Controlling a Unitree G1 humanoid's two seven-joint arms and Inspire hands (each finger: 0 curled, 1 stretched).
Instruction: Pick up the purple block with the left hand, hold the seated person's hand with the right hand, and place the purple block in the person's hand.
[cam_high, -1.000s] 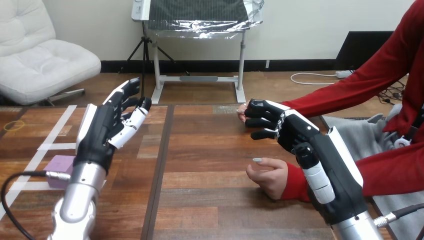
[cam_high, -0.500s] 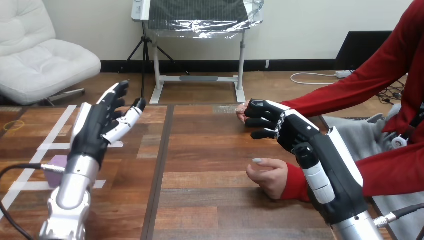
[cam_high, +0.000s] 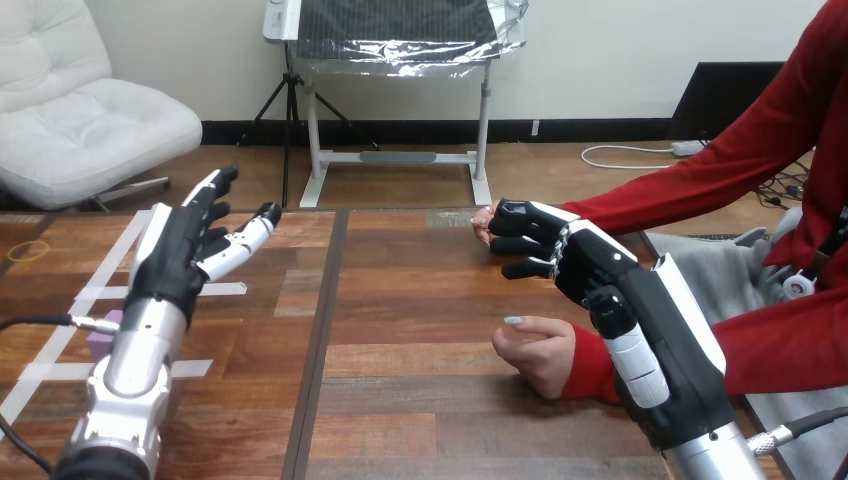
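Wooden table (cam_high: 400, 400); white tape strips (cam_high: 105, 292) laid across its left part; purple block (cam_high: 100, 340) on the tabletop among the strips, largely hidden behind the left forearm (cam_high: 130, 370), which crosses in front of it; left hand (cam_high: 180, 250) raised above the table beyond the block, fingers straight and spread, grasping nothing, apart from the block; person's lower hand (cam_high: 540, 350), red-sleeved, resting loosely fisted on the table right of centre; person's upper hand (cam_high: 483, 226) near the table's far edge, fingertips alone showing; right hand (cam_high: 565, 255) over it, fingers half-bent, holding nothing.
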